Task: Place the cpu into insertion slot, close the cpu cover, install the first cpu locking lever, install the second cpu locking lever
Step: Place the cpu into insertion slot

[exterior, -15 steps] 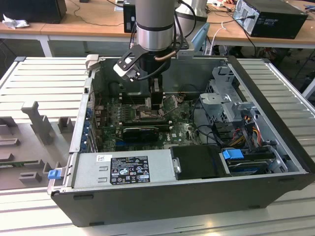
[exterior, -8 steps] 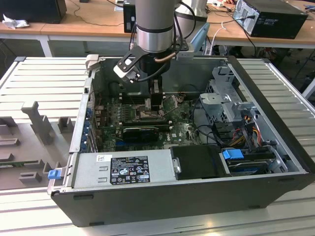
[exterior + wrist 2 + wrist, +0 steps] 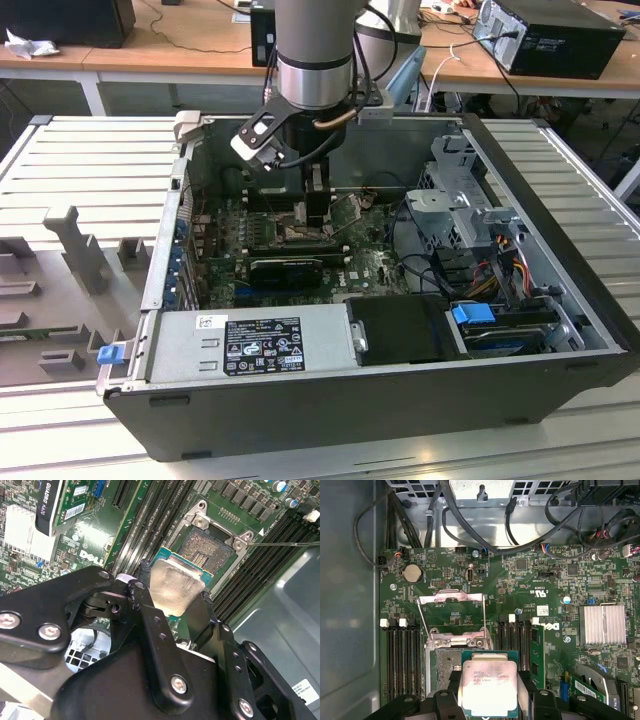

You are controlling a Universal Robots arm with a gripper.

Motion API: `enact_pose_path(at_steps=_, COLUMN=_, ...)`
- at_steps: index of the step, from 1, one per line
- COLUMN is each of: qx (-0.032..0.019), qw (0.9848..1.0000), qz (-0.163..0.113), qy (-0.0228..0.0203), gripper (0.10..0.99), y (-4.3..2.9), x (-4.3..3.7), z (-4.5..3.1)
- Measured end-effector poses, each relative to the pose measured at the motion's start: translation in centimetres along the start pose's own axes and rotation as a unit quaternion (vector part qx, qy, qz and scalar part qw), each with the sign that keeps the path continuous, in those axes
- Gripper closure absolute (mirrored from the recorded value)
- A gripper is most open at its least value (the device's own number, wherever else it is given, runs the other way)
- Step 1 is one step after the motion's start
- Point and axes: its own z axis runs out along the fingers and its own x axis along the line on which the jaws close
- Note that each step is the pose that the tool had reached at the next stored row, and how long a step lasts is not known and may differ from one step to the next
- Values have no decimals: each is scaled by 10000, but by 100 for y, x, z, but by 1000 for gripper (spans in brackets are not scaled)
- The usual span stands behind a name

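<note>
My gripper point(image 3: 490, 692) is shut on the cpu point(image 3: 489, 684), a silver-topped square chip with a green edge, gripped on two opposite sides by black fingers point(image 3: 526, 690). In the second wrist view the cpu point(image 3: 177, 582) hangs just above one corner of the insertion slot point(image 3: 207, 550), partly overlapping it and not seated. The slot's contact field lies bare point(image 3: 445, 672). The cpu cover point(image 3: 451, 600) stands swung open beyond the slot, with thin wire levers point(image 3: 485, 617) raised beside it. In the exterior view the gripper point(image 3: 300, 210) reaches down into the open computer case over the green motherboard point(image 3: 370, 265).
Memory slots point(image 3: 402, 660) flank the socket on both sides. A black finned card point(image 3: 290, 268) lies beside it, and a silver heatsink point(image 3: 602, 625) sits further along. The power supply point(image 3: 250, 345), drive cage point(image 3: 460, 210) and loose cables point(image 3: 470, 535) crowd the case walls.
</note>
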Motion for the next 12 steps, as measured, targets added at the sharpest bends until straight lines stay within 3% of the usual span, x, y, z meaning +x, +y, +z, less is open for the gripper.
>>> enact_pose_path(at_steps=4, qx=-1, qw=10000, qz=-3, qy=1, gripper=561, y=-5, x=92, z=23)
enact_pose_path(at_steps=12, qx=4, qw=10000, qz=-5, qy=0, gripper=561, y=-8, x=110, z=61)
